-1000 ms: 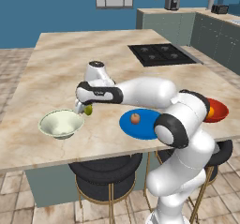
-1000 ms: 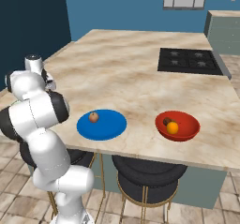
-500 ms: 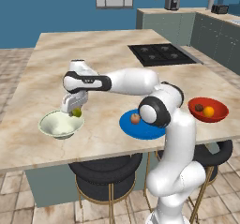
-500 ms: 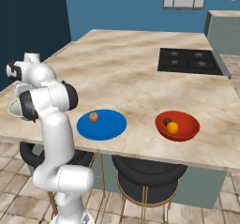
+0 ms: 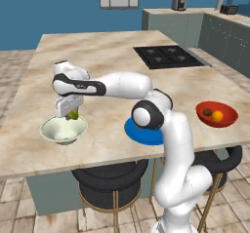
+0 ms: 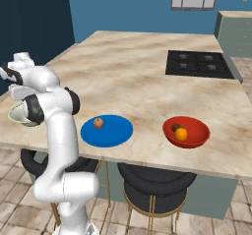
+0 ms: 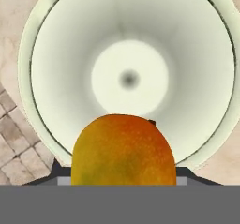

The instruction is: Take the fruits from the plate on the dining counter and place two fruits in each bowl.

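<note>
Left base view: I have the gripper (image 5: 71,111) hanging just above the pale bowl (image 5: 64,130) near the counter's front left edge, with the green-yellow fruit (image 5: 73,114) between its fingers. The blue plate (image 5: 142,132) lies partly behind my arm; the red bowl (image 5: 217,113) sits well apart to the right and holds the brown fruit (image 5: 207,112) and the orange (image 5: 218,115).

Right base view: the apple (image 6: 98,123) is alone on the blue plate, on the dining counter (image 6: 142,76). The red bowl has its two fruits. The pale bowl peeks out behind the arm at far left.

Hand view: fingers pinch the green-yellow fruit, which looks orange-toned up close; the pale bowl is directly beneath and holds nothing.

Step in hand: I judge this is the drop of the third fruit, into the pale bowl.

Next move: spread the fingers over the bowl's centre, lift away, then fetch the apple from the plate.
</note>
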You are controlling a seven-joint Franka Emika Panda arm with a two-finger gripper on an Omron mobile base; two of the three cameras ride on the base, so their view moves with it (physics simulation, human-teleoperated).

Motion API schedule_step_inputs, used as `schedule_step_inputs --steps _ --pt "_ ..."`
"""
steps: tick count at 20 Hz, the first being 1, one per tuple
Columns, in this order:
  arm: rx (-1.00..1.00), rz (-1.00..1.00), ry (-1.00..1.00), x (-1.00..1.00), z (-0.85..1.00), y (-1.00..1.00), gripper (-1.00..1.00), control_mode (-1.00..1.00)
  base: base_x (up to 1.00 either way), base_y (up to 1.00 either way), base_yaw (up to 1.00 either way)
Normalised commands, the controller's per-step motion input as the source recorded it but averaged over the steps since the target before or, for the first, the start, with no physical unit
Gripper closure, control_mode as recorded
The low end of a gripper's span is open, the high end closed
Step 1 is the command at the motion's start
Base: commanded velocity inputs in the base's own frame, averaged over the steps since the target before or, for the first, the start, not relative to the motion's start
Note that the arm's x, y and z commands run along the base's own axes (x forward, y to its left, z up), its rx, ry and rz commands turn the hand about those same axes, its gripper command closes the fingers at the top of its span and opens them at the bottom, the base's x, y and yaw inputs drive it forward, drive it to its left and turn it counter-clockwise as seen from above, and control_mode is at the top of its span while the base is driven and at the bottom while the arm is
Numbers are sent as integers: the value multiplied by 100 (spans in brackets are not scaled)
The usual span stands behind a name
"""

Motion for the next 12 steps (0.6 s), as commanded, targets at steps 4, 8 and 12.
schedule_step_inputs --steps 4,8,12 --pt "0 0 -12 -10 -53 0 100 -100 0 0 0" --pt "0 0 -4 11 -29 0 100 -100 0 0 0" --pt "0 0 0 21 -11 1 100 -100 0 0 0"
